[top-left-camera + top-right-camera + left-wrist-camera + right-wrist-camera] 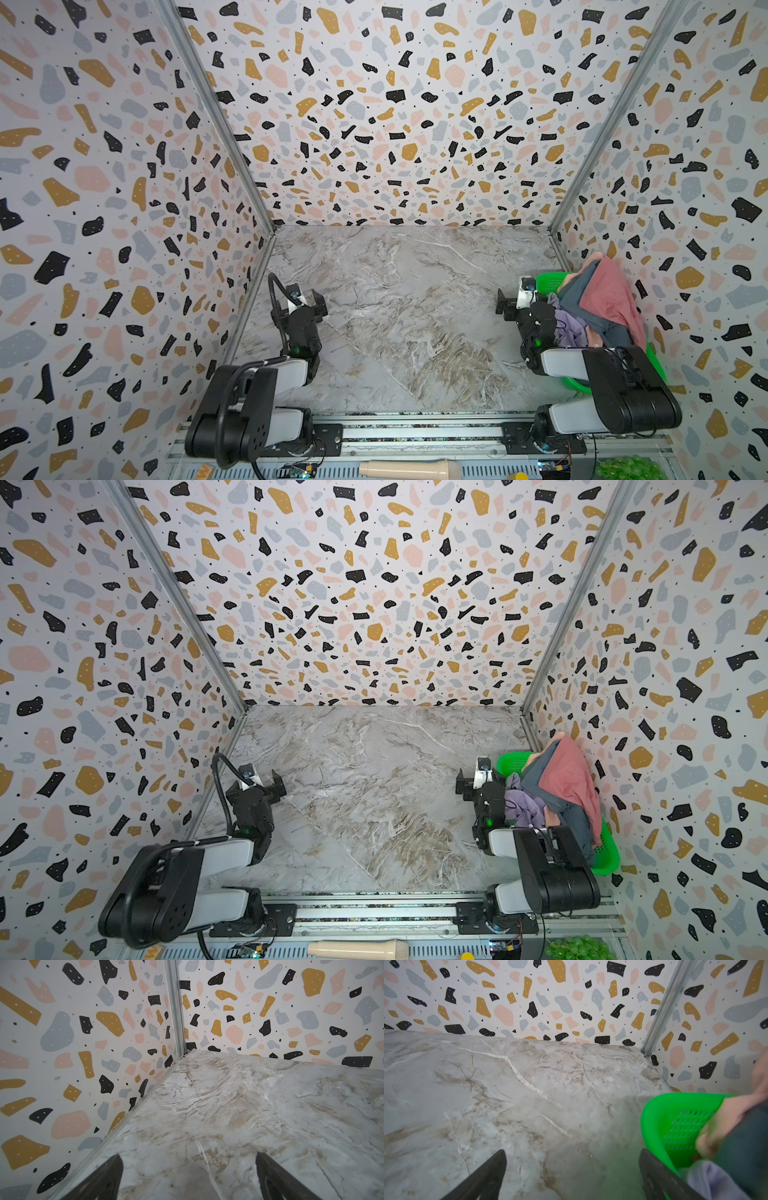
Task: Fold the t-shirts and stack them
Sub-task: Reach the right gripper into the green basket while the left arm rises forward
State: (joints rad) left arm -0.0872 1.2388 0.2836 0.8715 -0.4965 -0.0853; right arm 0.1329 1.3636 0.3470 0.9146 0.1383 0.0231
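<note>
Marble tabletop [395, 316], terrazzo-print walls [374, 104] on three sides. All the t-shirts [598, 307] sat heaped and unfolded in the green basket [513, 762], hard against the right wall. On top lay the rose-red shirt [611, 299], draped toward the wall side. Under it was the slate blue-grey shirt [575, 291], and the lavender shirt [571, 328] spilled over the basket's table-side rim. The peach shirt [726, 1120] poked out at the far end (only a strip showed). Pile stood higher than the rim.

Next out, the right gripper [572, 1153] hovered just beside the basket's far end, on its table side, fingers spread wide and empty. In the right wrist view one finger [654, 1172] sat close to the basket wall (contact: couldn't tell). The right arm's forearm covered the basket's near part in both top views.

Well apart, by the left wall, the left gripper [188, 1157] hung over bare marble, fingers likewise spread wide and empty.

Past the table's near edge were the mounting rail [415, 432], a beige handle-shaped object [409, 468] and a green grape-like cluster [627, 467].
</note>
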